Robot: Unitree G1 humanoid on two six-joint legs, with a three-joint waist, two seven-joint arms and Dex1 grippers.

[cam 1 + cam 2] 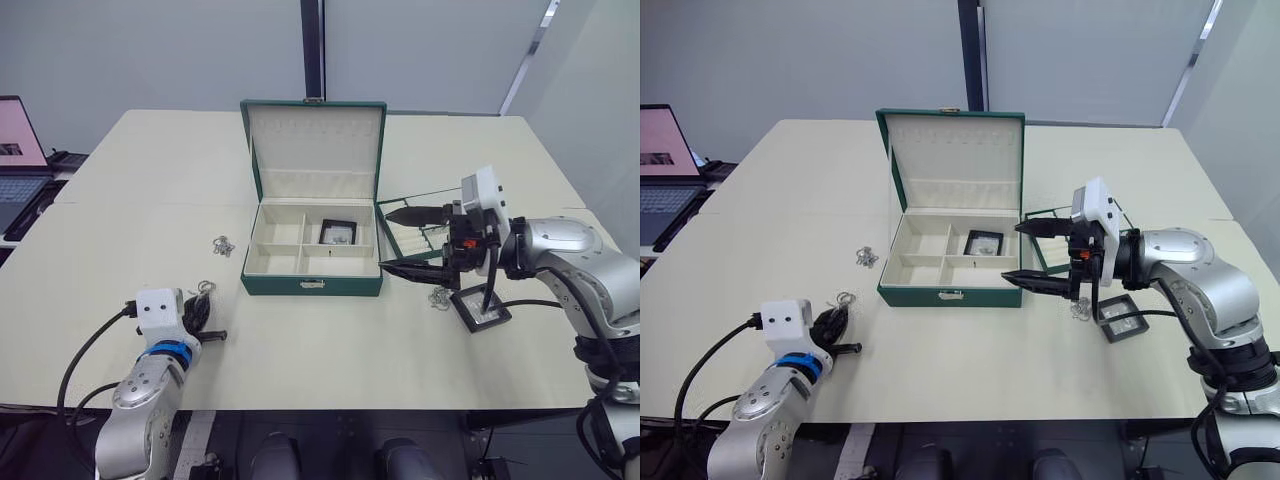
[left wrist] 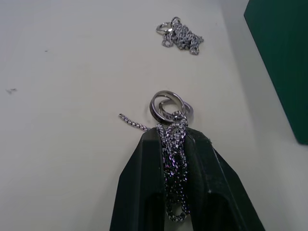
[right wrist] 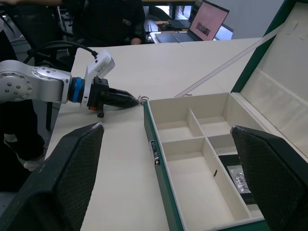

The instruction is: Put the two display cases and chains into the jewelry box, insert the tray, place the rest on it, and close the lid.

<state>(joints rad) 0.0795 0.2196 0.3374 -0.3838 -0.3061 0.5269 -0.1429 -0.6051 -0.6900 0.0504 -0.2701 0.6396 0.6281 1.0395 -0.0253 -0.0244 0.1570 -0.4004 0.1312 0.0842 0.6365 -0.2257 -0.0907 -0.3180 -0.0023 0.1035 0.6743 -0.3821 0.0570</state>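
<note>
Mid-loading: one display case (image 1: 338,233) already in the jewelry box (image 1: 312,250). Left gripper (image 2: 175,139) clamped on a chain (image 2: 172,144) at worktop (image 1: 300,350) level; right gripper (image 1: 405,240) spread wide, empty. Next: lift chain into a compartment.

An office or lab: bare grey walls, pale tables (image 1: 300,350), an open laptop (image 1: 20,160).

The jewelry box (image 1: 312,258) sits mid-table (image 1: 300,350), 1 display case (image 1: 338,233) inside. Right of it lie the tray (image 1: 425,225), another display case (image 1: 480,309) and 1 chain (image 1: 439,297); 1 chain lies left, another is in the left gripper.
</note>
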